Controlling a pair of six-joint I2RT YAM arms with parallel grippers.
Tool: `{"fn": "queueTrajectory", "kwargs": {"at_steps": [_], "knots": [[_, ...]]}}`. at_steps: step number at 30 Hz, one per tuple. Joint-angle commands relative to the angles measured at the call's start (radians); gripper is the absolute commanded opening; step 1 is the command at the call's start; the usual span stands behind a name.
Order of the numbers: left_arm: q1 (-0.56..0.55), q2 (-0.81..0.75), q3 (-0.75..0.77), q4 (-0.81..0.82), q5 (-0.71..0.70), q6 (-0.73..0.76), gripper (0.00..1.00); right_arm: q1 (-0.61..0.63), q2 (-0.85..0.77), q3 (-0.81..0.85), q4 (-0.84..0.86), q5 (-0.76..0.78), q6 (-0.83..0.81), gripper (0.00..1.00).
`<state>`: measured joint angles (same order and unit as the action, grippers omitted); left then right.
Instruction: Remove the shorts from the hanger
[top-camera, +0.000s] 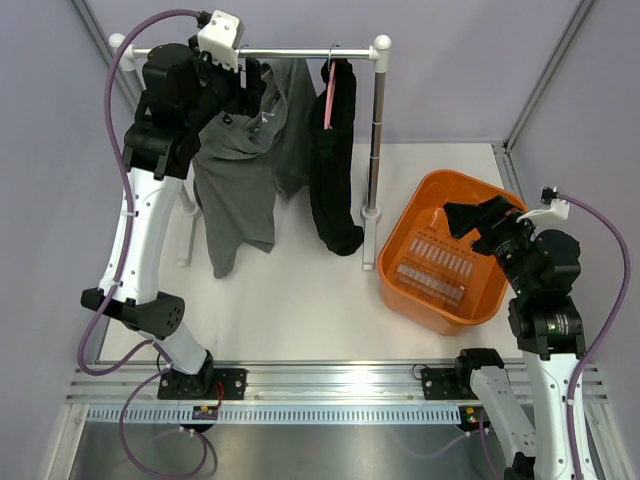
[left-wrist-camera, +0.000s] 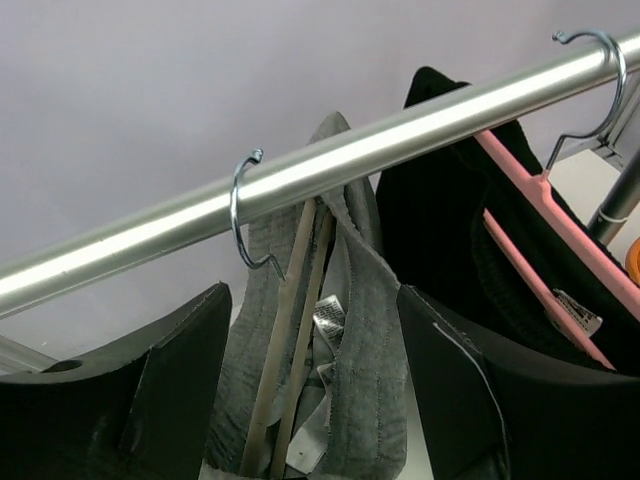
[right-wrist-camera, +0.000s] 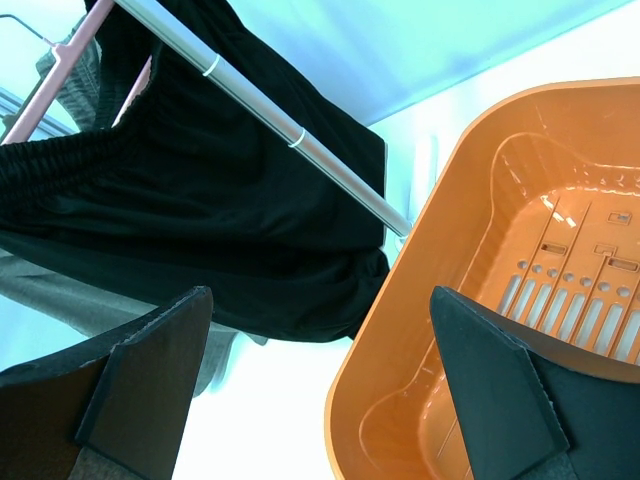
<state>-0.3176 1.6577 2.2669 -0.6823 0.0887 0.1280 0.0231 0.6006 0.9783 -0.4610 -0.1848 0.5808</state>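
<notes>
Black shorts (top-camera: 335, 170) with an elastic waist hang on a pink hanger (top-camera: 329, 100) at the right of the rail (top-camera: 290, 52); they also show in the left wrist view (left-wrist-camera: 450, 230) and the right wrist view (right-wrist-camera: 220, 230). A grey garment (top-camera: 240, 180) hangs on a wooden hanger (left-wrist-camera: 285, 340) to their left. My left gripper (top-camera: 255, 85) is open just under the rail, its jaws either side of the grey garment (left-wrist-camera: 370, 330) without closing on it. My right gripper (top-camera: 470, 215) is open and empty over the orange basket (top-camera: 400, 240).
The rack's upright pole (top-camera: 375, 130) stands between the black shorts and the basket. The pink hanger's metal hook (left-wrist-camera: 600, 70) and the wooden hanger's hook (left-wrist-camera: 238, 215) sit on the rail (left-wrist-camera: 400, 140). White enclosure walls close the back and sides.
</notes>
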Motion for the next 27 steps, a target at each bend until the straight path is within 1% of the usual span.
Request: {"fn": "queueTrajectory", "kwargs": {"at_steps": [1, 4, 6, 10, 15, 21, 27], "knots": [[0.006, -0.013, 0.003, -0.008, 0.039, 0.033, 0.71, -0.005, 0.016, 0.034, 0.016, -0.025, -0.022, 0.99], [0.006, 0.022, 0.032, -0.028, 0.045, 0.048, 0.71, -0.005, 0.018, 0.025, 0.027, -0.033, -0.019, 0.99], [0.006, 0.045, 0.036, -0.026, 0.075, 0.071, 0.71, -0.005, 0.021, 0.016, 0.036, -0.033, -0.019, 0.99], [0.02, 0.066, 0.039, -0.014, 0.088, 0.085, 0.71, -0.005, 0.034, 0.013, 0.05, -0.044, -0.012, 0.99], [0.067, 0.097, 0.06, 0.004, 0.117, 0.048, 0.7, -0.005, 0.056, 0.02, 0.059, -0.051, -0.009, 1.0], [0.135, 0.117, 0.077, 0.032, 0.224, -0.013, 0.7, -0.005, 0.062, 0.016, 0.062, -0.054, -0.012, 0.99], [0.146, 0.14, 0.074, 0.024, 0.292, -0.018, 0.68, -0.003, 0.067, 0.01, 0.073, -0.056, -0.009, 0.99]]}}
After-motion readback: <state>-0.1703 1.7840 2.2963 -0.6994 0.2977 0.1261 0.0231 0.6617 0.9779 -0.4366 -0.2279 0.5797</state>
